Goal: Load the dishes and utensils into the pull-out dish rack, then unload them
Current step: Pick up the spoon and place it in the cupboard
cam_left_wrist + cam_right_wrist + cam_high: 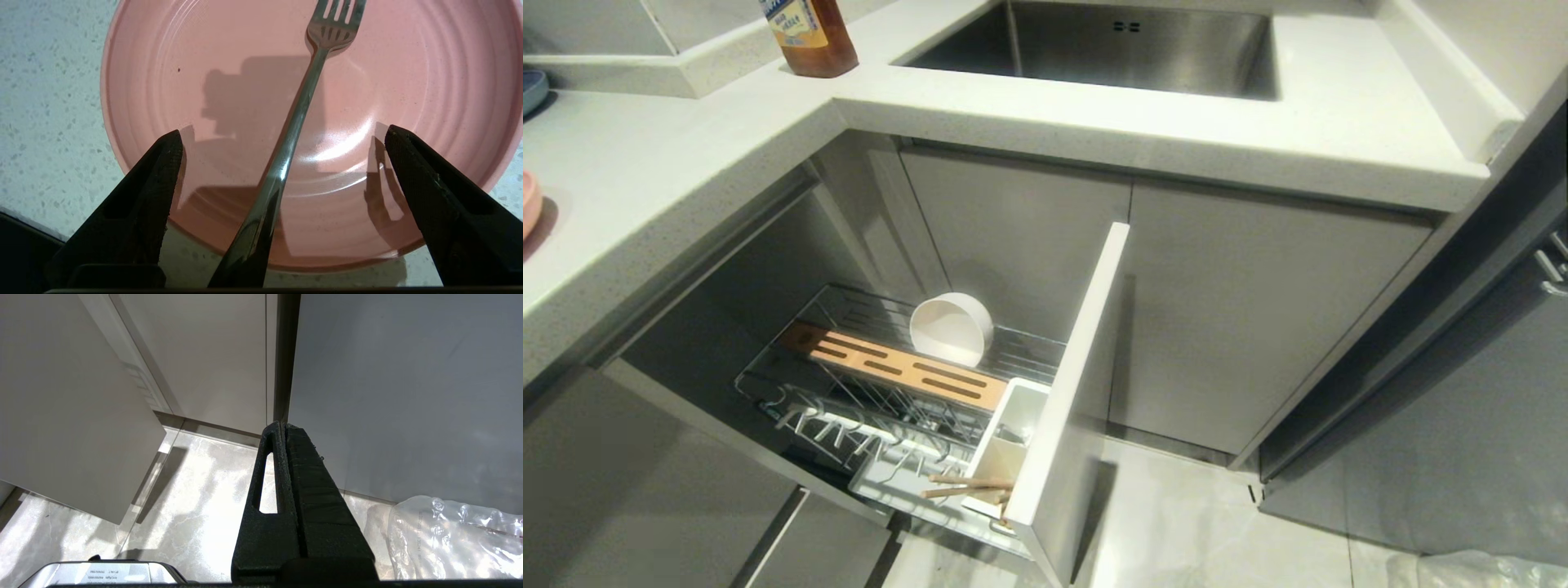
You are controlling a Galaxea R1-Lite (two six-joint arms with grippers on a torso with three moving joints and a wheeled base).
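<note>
In the left wrist view the pink plate [196, 81] lies on the speckled white counter [45, 102]. The silver fork [295, 118] rests across it, its handle running out over the rim between my fingers. My left gripper [284, 133] hovers open over the plate's near edge, its fingertips [173, 143] well clear of the fork on both sides. The pull-out dish rack [849, 408] stands pulled out in the head view. The cream bowl [952, 327] leans on its side behind the wooden strip [907, 371]. The chopsticks [968, 486] stick out of the white caddy [1013, 433]. My right gripper [284, 426] hangs shut over the floor.
The rack's grey front panel [1078, 392] juts out over the tiled floor [1217, 531]. A brown bottle [809, 37] and the steel sink [1111, 45] are on the counter. A pink rim [528, 204] and a blue rim [533, 86] show at the far left. A plastic bag [457, 535] lies on the floor.
</note>
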